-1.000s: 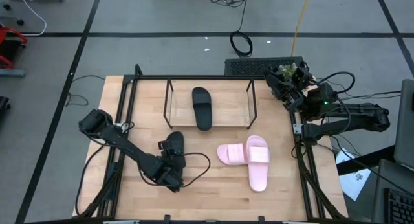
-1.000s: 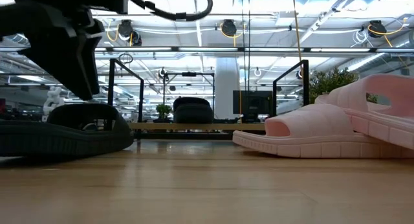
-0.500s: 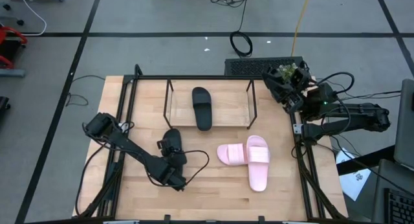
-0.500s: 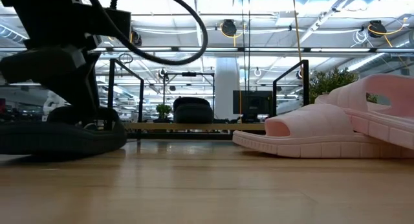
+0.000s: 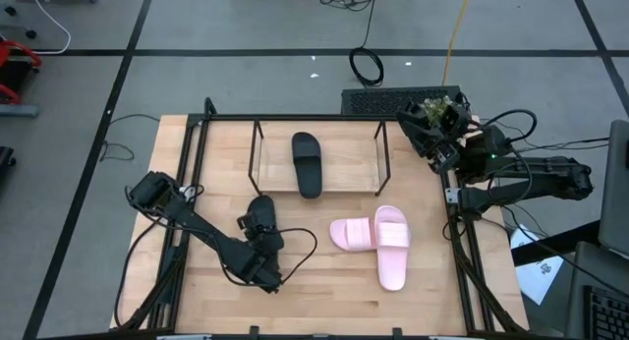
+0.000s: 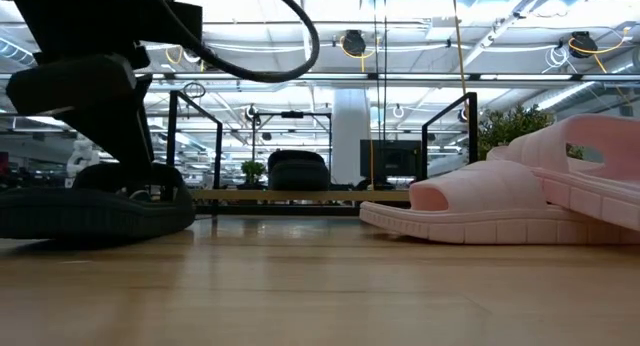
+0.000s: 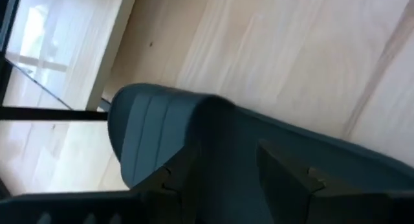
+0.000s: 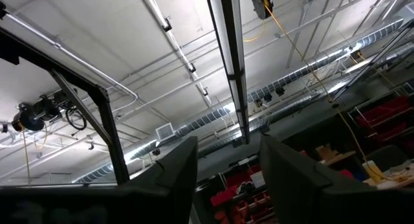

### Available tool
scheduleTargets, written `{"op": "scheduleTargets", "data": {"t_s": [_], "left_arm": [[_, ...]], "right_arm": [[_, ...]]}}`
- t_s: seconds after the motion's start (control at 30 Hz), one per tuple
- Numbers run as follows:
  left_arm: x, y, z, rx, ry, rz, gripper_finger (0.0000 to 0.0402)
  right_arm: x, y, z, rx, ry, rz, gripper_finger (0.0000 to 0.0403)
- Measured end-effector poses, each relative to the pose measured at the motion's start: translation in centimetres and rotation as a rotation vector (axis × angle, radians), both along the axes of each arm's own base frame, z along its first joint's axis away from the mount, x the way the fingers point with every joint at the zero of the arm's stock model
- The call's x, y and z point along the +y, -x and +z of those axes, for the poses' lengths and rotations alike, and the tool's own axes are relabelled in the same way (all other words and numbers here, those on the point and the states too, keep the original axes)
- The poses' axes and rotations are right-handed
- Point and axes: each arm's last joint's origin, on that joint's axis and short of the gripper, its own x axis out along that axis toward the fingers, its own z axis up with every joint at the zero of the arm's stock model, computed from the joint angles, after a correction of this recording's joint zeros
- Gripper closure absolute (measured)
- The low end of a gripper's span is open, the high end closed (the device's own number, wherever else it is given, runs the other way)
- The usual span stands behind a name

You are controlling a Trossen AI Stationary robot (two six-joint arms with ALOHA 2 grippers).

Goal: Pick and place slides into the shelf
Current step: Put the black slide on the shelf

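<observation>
One black slide (image 5: 307, 163) lies flat on the board of the shelf (image 5: 354, 165), toe toward the table's far edge. The second black slide (image 5: 260, 214) rests sole-down on the table in front of the shelf's left end. My left gripper (image 5: 261, 240) stands open low over it, and in the left wrist view the slide (image 7: 155, 120) fills the space beneath the gripper (image 7: 226, 175). Two pink slides (image 5: 356, 232) (image 5: 392, 250) lie crossed on the table right of centre. My right gripper (image 5: 432, 122) waits open at the table's far right corner, pointing at the ceiling (image 8: 226, 162). My left gripper comes at the black slide (image 6: 90, 211) slanting down from the table's near side, fingers apart over its upper face (image 7: 226, 140). One finger (image 6: 148, 176) reaches down to the slide. Whether the fingers touch it I cannot tell. The slide stays flat on the table.
Black frame rails (image 5: 187, 183) run along the table's left and right sides and far edge. The shelf's thin rods (image 5: 257, 153) stand just beyond the left gripper. Bare wood (image 5: 324, 291) lies between the slides and the near edge.
My left gripper has moved slightly down and across, staying low over the black slide, and is still moving slowly. Its arm's elbow has shifted slightly. The right arm has kept still.
</observation>
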Motion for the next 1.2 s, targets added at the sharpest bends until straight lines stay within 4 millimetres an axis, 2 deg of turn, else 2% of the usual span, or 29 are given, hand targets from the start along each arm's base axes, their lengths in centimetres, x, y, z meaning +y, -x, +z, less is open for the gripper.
{"op": "scheduleTargets", "data": {"t_s": [0.4,0.7,1.1,1.2], "left_arm": [[0.4,0.2,0.1,0.003,-0.071,-0.003,0.0257],[0.6,0.5,-0.8,-0.004,-0.071,-0.003,0.0257],[2.2,0.5,-2.0,0.008,-0.089,0.04,0.0257],[2.3,0.4,-1.9,-0.001,-0.103,0.042,0.027]], "right_arm": [[0.0,-0.2,-0.2,0.031,-0.003,0.0,0.0245],[0.0,-0.2,-0.3,0.034,-0.004,0.0,0.0245],[0.1,-0.2,-0.3,0.039,0.013,0.021,0.0245],[0.1,-0.2,-0.3,0.04,0.013,0.022,0.0245]]}}
